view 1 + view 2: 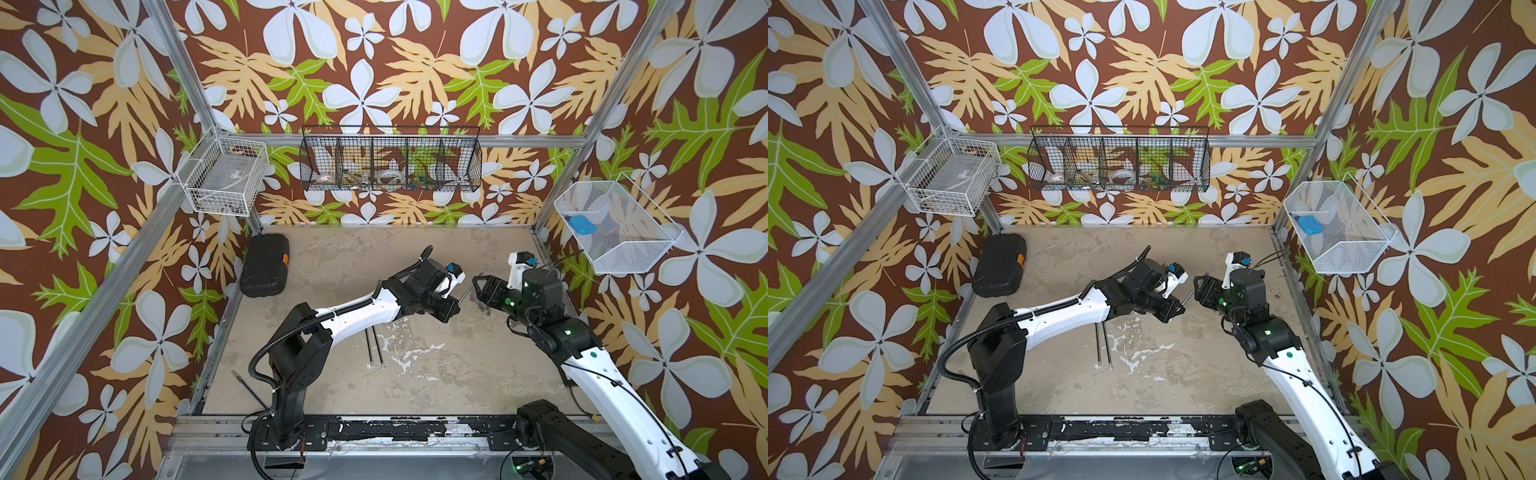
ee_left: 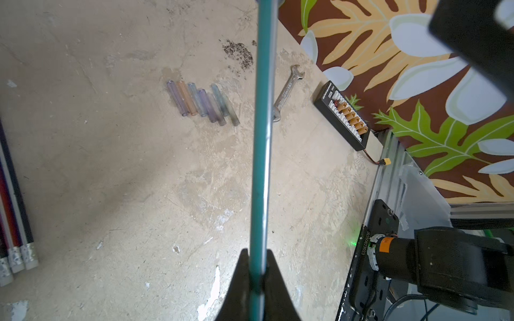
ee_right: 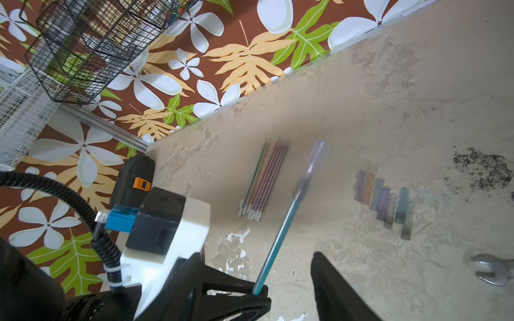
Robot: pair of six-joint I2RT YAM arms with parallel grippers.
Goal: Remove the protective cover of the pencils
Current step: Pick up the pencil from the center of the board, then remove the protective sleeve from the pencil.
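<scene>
My left gripper (image 2: 256, 251) is shut on a teal pencil (image 2: 261, 139) and holds it above the table. In both top views the left gripper (image 1: 451, 309) (image 1: 1177, 309) faces the right gripper (image 1: 477, 284) (image 1: 1198, 284) closely. The right gripper (image 3: 256, 253) stands open, and the teal pencil (image 3: 281, 230) lies beyond its fingertips without touching them. A blurred translucent cover (image 3: 313, 164) lies in line with the pencil's far tip; I cannot tell whether it is still seated. Several other pencils (image 3: 264, 180) (image 2: 16, 222) lie bundled on the table. Several loose translucent covers (image 3: 383, 200) (image 2: 203, 102) lie in a row.
A wrench (image 2: 288, 91) (image 3: 495, 272) lies beyond the covers, beside a black connector board (image 2: 345, 116) at the wall. A black case (image 1: 266, 266) sits at the table's far left. Wire baskets (image 1: 390, 164) hang on the walls. Dark crumbs (image 3: 481, 169) dot the table.
</scene>
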